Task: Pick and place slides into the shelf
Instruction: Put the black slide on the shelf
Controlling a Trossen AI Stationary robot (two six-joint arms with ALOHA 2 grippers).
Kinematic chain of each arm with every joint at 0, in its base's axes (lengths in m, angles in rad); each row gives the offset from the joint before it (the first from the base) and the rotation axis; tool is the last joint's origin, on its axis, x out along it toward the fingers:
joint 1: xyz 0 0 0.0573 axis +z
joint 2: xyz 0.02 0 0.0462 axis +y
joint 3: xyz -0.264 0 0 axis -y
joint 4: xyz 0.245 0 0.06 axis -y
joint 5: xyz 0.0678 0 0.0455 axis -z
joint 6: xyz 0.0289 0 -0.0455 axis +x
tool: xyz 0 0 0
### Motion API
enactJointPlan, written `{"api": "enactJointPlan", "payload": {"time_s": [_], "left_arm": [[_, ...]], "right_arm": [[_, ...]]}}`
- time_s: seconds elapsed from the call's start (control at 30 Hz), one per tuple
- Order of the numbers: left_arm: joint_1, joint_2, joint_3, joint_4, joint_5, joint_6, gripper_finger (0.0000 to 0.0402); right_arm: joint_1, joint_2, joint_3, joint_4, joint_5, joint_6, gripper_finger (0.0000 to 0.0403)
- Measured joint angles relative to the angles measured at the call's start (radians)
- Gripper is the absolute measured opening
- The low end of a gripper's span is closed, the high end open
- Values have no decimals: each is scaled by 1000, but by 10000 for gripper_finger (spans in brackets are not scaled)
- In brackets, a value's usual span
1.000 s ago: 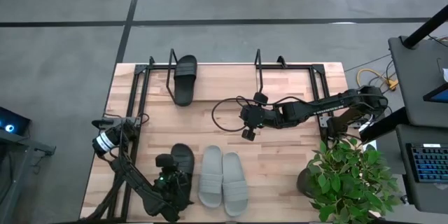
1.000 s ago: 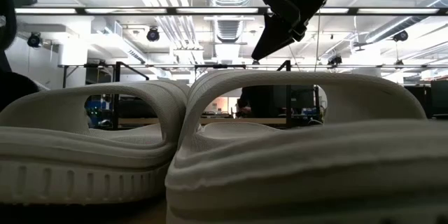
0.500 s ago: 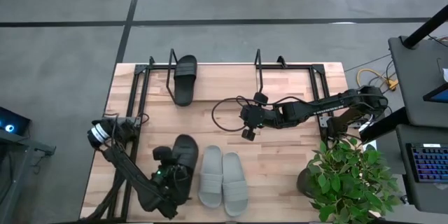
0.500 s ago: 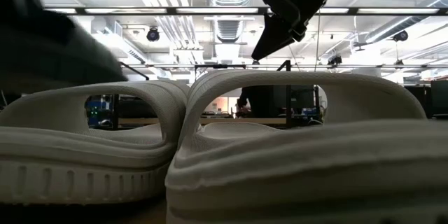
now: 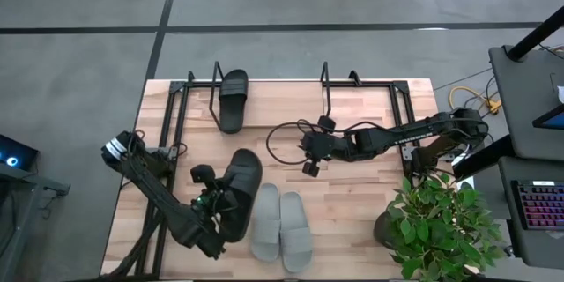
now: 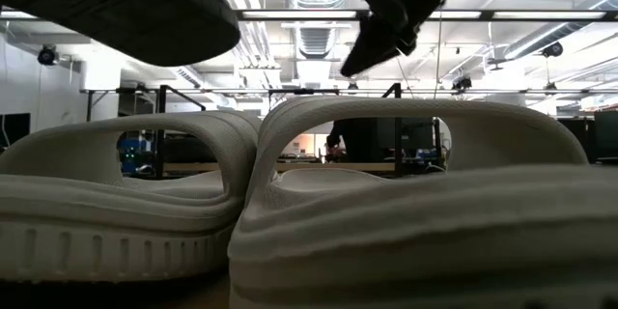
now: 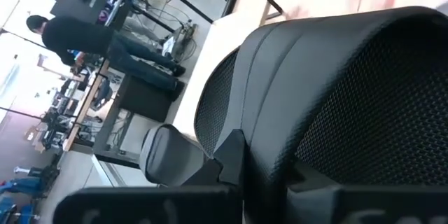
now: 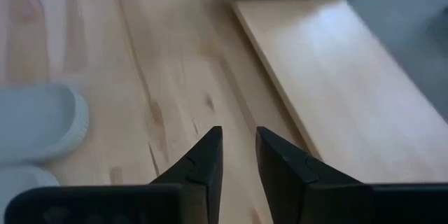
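My left gripper (image 5: 214, 204) is shut on a black slide (image 5: 240, 192) at the near left of the table. In the low view, that slide's sole (image 6: 126, 5) hangs above the grey pair. The two light grey slides (image 5: 264, 220) (image 5: 296, 232) lie side by side, soles down, near the front edge. A second black slide (image 5: 233, 100) lies in the shelf (image 5: 181, 97) at the far edge. My right gripper (image 5: 308, 157) hovers over the table's middle, slightly open (image 8: 238, 140), with nothing between its fingers. My left gripper holds the black slide at the long side that faces the table's left edge (image 5: 225, 203), about mid-length. The slide itself fills about the right half of the wrist view (image 7: 269, 157), and the fingers show closed on its edge. The fingers come from the near left, slanting slightly down. The slide is lifted clear and tilted, one end toward the far edge.
A potted plant (image 5: 441, 220) stands at the table's near right corner. Cables (image 5: 282, 137) trail from the right arm across the middle. The shelf's upright wire loops (image 5: 324, 79) rise at the far edge, with bare board (image 8: 329, 70) beside the stored slide.
My left gripper has risen and gone a little toward the far edge, tipping upward as it went. It stays shut on the black slide, which has left the table and now hangs tilted above the grey pair's height.
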Motion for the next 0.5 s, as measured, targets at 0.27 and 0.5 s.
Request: {"api": "enactJointPlan", "payload": {"time_s": [0.27,0.5], "left_arm": [[41,6,-3,0,-24,100,0],[92,-6,-4,0,-68,167,0]], "right_arm": [[0,0,0,309,-330,-189,80],[2,0,0,470,-576,-273,89]]}}
